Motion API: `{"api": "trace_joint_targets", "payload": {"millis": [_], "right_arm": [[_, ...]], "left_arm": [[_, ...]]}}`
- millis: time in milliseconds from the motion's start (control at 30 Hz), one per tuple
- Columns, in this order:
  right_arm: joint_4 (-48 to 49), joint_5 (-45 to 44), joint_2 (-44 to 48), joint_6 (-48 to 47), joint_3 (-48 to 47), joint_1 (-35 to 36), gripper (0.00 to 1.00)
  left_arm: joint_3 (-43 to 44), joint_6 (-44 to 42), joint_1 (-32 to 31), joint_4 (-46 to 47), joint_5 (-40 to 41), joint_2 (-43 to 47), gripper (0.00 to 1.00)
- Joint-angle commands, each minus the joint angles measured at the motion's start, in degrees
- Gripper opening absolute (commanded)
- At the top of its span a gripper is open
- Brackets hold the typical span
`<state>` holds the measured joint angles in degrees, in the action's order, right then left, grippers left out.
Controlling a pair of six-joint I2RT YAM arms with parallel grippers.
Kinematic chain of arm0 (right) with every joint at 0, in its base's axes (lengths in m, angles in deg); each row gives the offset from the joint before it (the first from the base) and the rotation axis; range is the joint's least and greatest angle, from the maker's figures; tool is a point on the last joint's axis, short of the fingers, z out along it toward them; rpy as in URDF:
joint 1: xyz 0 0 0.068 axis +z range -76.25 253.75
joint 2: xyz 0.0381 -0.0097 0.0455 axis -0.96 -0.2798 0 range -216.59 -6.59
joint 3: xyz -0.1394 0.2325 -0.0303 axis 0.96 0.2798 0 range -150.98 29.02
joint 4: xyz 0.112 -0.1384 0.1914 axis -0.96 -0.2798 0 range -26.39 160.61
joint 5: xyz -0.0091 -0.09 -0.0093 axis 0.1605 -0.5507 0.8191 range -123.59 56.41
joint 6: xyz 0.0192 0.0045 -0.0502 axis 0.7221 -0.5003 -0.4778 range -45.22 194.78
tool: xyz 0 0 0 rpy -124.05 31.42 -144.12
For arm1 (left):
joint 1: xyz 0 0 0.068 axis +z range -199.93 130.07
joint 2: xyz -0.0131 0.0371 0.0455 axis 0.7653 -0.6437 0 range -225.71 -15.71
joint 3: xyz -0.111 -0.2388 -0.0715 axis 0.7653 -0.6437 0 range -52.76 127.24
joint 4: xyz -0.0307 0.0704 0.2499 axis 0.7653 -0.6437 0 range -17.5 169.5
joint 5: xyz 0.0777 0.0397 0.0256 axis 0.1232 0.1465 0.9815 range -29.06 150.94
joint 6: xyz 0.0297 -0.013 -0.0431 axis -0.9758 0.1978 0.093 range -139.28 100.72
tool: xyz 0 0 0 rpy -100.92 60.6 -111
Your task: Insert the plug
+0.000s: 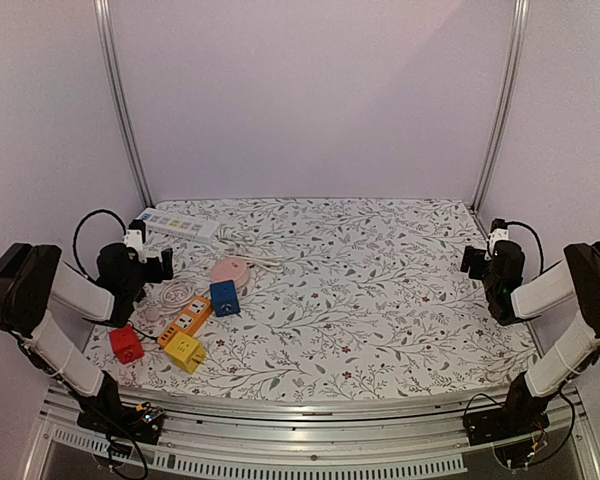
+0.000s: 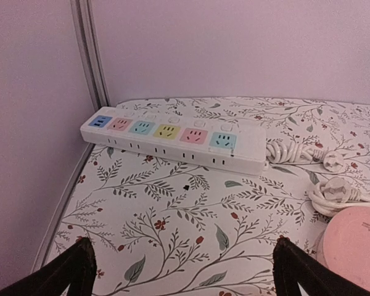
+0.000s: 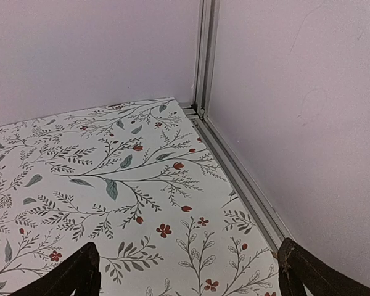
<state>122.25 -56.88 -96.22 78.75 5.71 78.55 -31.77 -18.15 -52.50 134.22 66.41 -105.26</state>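
Currently both idle: left claw [image 2: 184, 266] spread wide, empty; right claw [image 3: 188, 271] same. White plug [image 2: 333, 161] lies mid-right of left wrist view, just beside power strip [image 2: 172, 139] end, on surface [image 2: 172, 213]. Risk: strip looks unanchored, may slide under insertion push; bundled cable [image 2: 351, 196] could snag

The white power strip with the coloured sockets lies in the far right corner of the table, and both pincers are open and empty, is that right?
Not quite. The power strip lies in the far left corner, as the top external view shows. The left pincer and right pincer are indeed open and empty.
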Motion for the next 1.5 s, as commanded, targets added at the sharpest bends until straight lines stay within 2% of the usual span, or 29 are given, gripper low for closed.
{"api": "trace_joint_targets", "payload": {"millis": [0, 133, 233, 300, 333, 367, 400, 433, 467, 533, 667, 800, 933, 1033, 1133, 1267, 1467], "right_arm": [[-0.7, -0.3, 0.2, -0.3, -0.3, -0.3, 0.99], [-14.0, -1.6, 6.8, 0.8, -4.7, -0.4, 0.99], [-27.6, 1.9, 11.9, 1.5, -9.6, -0.3, 0.99], [-33.9, 8.8, 15.6, 3.6, -12.8, -0.4, 0.99], [-36.1, 14.2, 16.5, 4.4, -14.4, -0.3, 0.99], [-38.0, 17.6, 17.4, 5.0, -16.0, -0.3, 0.99], [-39.8, 20.0, 17.7, 5.9, -17.6, -0.3, 0.99], [-41.8, 22.0, 18.0, 7.4, -19.4, -0.2, 0.99], [-43.7, 23.5, 18.0, 8.1, -21.1, 0.0, 0.99], [-47.7, 24.9, 17.6, 9.1, -24.5, 1.5, 0.99], [-51.5, 22.7, 16.8, 6.7, -28.6, 8.3, 0.99], [-56.2, 19.2, 15.0, 2.8, -32.1, 15.7, 0.99], [-56.3, 22.5, 13.4, 6.7, -33.8, 19.7, 0.99], [-56.3, 24.2, 12.3, 8.2, -35.1, 23.4, 0.99], [-56.9, 25.7, 10.7, 8.3, -36.7, 26.1, 0.99], [-58.9, 26.5, 9.2, 7.8, -38.7, 28.6, 0.99], [-61.6, 26.2, 7.1, 7.4, -41.6, 30.1, 0.99]], "left_arm": [[0.4, 0.0, -0.4, 1.7, 0.2, -0.2, 0.99], [0.5, 0.0, -0.4, 1.2, 0.2, 0.0, 1.0], [0.8, -0.2, -0.3, 0.4, -0.8, 0.3, 0.99], [3.9, -0.4, -0.2, -5.0, -1.8, 1.8, 1.0], [7.3, -0.7, -0.1, -11.7, -3.1, 3.1, 1.0], [12.7, -1.0, 0.0, -24.2, -5.6, 3.9, 0.99], [18.3, -4.4, 0.1, -33.0, -10.4, 4.0, 0.99], [24.2, -10.0, -0.1, -41.8, -16.5, 3.5, 0.99], [29.1, -15.8, -1.3, -48.5, -19.4, 2.8, 0.99], [38.0, -26.3, -3.6, -60.5, -20.6, -0.3, 0.99], [60.2, -48.0, -10.0, -88.8, -16.1, -13.9, 1.0], [83.8, -57.3, -13.4, -104.3, -6.6, -29.6, 0.96], [100.5, -63.8, -13.8, -112.3, -5.7, -41.5, 0.96], [107.0, -67.1, -14.3, -112.3, -3.5, -48.1, 0.96], [111.4, -68.0, -14.6, -107.8, -0.3, -55.0, 0.87], [117.8, -67.8, -14.1, -107.6, 0.2, -62.5, 0.79], [118.3, -68.7, -14.1, -107.1, 3.3, -66.3, 0.66]]}}
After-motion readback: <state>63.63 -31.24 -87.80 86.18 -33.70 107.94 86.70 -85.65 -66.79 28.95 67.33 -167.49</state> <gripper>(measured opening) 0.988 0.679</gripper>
